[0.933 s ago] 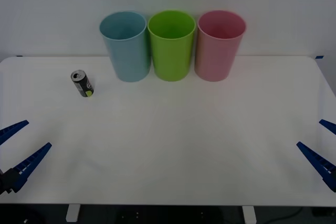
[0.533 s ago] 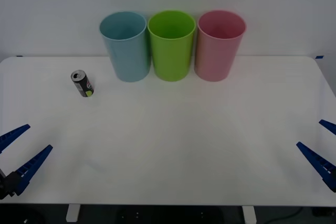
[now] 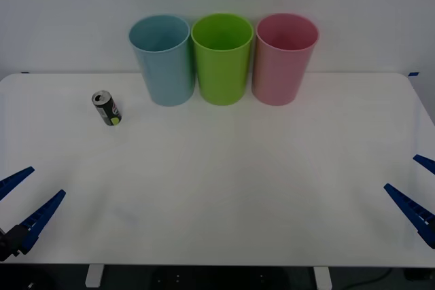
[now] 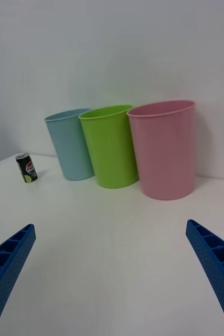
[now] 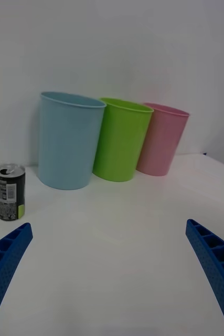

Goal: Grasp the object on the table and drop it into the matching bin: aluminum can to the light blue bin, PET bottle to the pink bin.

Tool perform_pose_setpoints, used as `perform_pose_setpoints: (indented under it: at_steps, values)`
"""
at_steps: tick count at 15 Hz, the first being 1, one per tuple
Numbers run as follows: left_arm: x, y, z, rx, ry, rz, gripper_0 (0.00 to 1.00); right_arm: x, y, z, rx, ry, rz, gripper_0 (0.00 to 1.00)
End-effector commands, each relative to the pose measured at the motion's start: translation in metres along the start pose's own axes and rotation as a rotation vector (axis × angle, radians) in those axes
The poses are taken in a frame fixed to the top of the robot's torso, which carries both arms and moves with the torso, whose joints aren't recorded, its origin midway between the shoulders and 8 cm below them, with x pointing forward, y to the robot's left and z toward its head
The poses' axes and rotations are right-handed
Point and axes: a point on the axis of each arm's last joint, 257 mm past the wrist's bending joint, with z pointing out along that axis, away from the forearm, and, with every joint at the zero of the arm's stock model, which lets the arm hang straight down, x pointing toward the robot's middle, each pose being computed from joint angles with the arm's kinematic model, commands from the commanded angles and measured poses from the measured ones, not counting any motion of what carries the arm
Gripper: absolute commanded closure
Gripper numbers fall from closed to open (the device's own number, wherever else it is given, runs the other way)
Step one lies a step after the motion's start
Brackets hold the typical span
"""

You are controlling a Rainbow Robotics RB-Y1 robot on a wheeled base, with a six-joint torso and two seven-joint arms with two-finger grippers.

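Can (image 3: 107, 107) label's red-blue logo (image 4: 30, 169) faces the right hand (image 4: 112, 278).

Both sets of blue fingers (image 3: 30, 208) get cut off by the front view's lower corners, the right gripper (image 3: 418, 191) more so. The aluminum can (image 5: 9, 197) label is too small to be read, maybe a soda logo. The desk (image 3: 224, 188) front edge is partly clipped.
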Motion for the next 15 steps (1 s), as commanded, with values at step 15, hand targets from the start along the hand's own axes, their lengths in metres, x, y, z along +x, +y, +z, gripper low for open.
perform_pose_setpoints:
  at_steps: [15]
  values:
    - [0.055, 0.078, 0.066, -0.210, 0.067, 0.000, 0.00, 0.000, 0.000, 0.000, 0.000, 0.000, 0.000, 0.00]
